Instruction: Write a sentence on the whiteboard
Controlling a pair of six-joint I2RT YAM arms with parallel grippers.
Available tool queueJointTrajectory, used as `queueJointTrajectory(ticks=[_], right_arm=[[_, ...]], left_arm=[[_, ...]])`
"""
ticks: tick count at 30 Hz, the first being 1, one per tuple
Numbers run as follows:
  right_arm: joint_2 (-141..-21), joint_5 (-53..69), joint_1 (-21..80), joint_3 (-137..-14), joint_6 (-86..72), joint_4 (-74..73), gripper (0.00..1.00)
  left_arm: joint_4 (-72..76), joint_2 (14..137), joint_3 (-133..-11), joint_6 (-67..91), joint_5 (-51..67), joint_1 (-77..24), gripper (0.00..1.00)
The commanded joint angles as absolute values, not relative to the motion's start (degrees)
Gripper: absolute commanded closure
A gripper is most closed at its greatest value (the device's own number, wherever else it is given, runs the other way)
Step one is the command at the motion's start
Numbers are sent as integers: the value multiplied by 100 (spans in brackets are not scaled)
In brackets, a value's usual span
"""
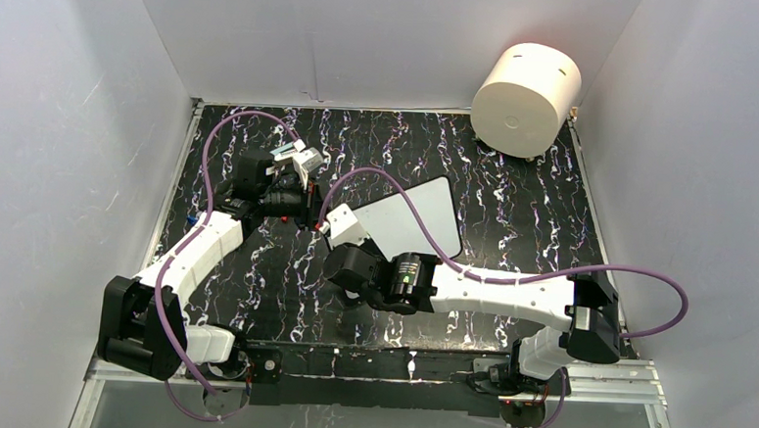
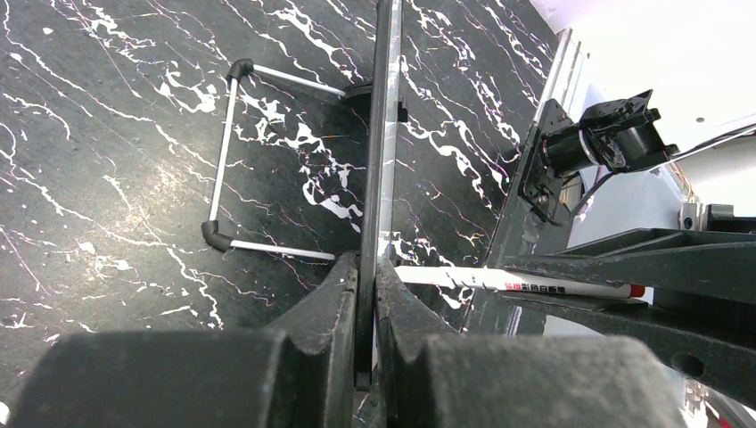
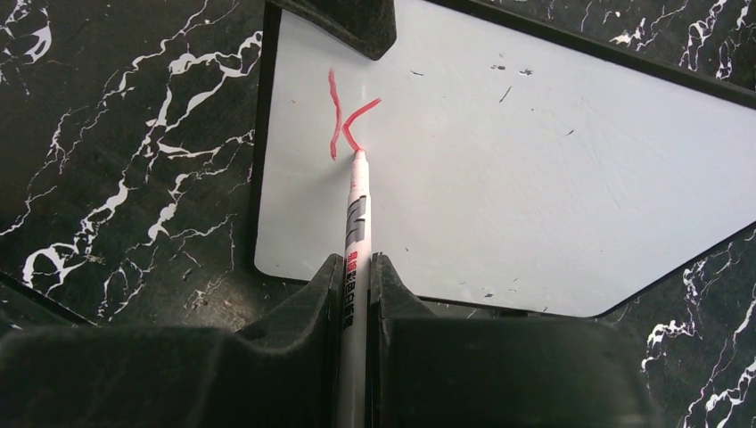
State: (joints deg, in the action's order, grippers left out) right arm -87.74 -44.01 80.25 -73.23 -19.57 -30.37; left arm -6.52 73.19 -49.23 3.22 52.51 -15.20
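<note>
The whiteboard [image 1: 425, 211] stands tilted at mid-table, its face [image 3: 535, 178] white with a thin black rim. My left gripper [image 2: 367, 267] is shut on the board's edge [image 2: 383, 134], seen edge-on between its fingers; in the top view this gripper [image 1: 309, 210] is at the board's left side. My right gripper [image 3: 357, 263] is shut on a white marker [image 3: 357, 205] whose tip touches the board. Of the sentence, only a red letter K [image 3: 343, 120] shows near the board's upper left corner. The marker [image 2: 517, 283] also shows in the left wrist view.
A cream cylinder [image 1: 526, 99] lies at the back right corner. A wire stand [image 2: 223, 160] extends from the board's back onto the black marbled table [image 1: 513, 211]. White walls enclose the table on three sides. Purple cables loop over both arms.
</note>
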Motion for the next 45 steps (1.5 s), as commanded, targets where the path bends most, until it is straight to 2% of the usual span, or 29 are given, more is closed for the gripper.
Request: queueJointTrajectory(ticks=[1,11,24,45], right_arm=[[-8731,-4689,7989,-7251,-2142,-3115,100],[-8651,-4692,7988,-7181,-2141,-3066,100],[-7925,-4547,7989,-6660,-1808,-2103,100],[-8204,-4661,7945,-6697,-1954,-2154,100]], left_arm=[[-1090,7409,-4913,215,4790,-1573,100],[-1095,7409,-4913,202,4756,-1574,100],[-1125,7400,-4912,177,4728,-1574,100],[-1127,7427,-4916,177,4772,-1576,100]])
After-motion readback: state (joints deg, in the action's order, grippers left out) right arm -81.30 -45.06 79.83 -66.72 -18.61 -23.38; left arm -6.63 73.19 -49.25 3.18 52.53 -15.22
